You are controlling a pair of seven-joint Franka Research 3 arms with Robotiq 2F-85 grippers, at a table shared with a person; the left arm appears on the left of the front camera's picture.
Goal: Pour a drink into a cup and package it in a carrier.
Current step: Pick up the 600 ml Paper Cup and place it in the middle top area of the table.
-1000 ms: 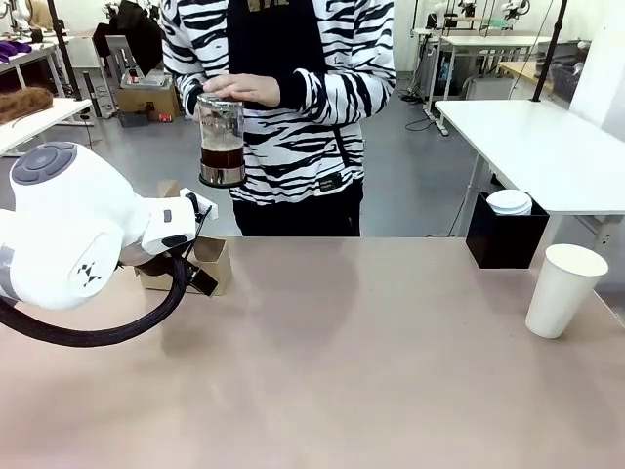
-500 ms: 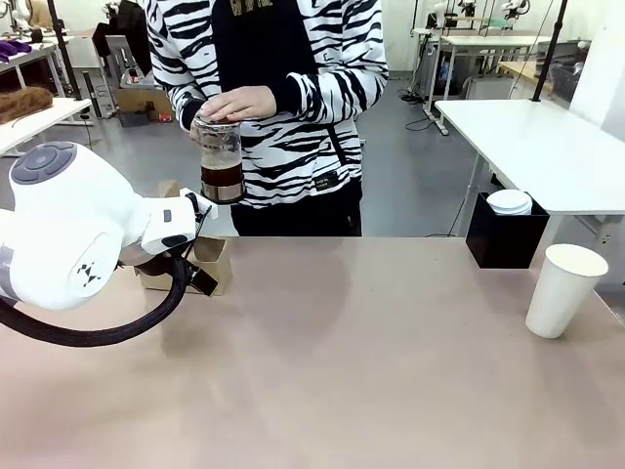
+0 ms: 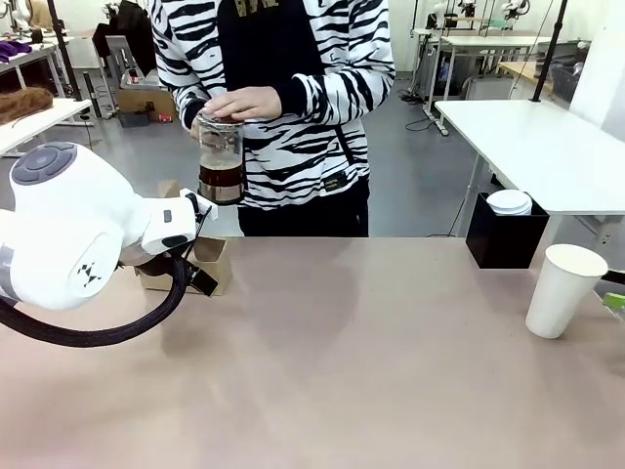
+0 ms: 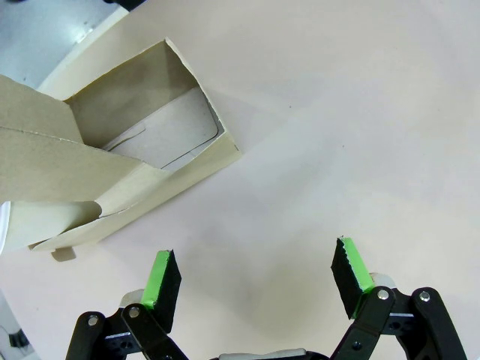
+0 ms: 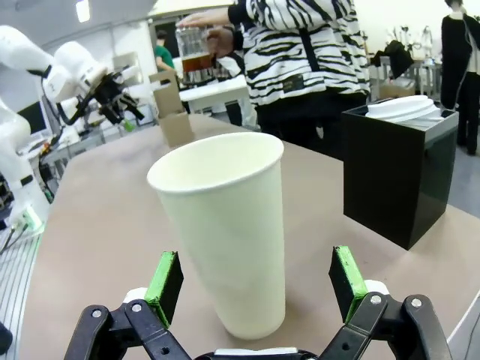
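A person's hand (image 3: 244, 102) clasped the lid of a glass plunger pot (image 3: 222, 147) of dark coffee (image 3: 221, 178), held aloft far left of the white paper cup (image 3: 564, 290) on the worktop (image 3: 371, 371). The glass looked fragile and its load liable to slosh, so the metal frame seemed the safest hold. The right claw (image 5: 255, 262) gaped wide and empty close before the cup. The left claw (image 4: 255, 255), equally wide, hovered by the cardboard carrier (image 4: 127, 150), well left of the cup.

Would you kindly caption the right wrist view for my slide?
Open right hand faces tall white paper cup on beige table.
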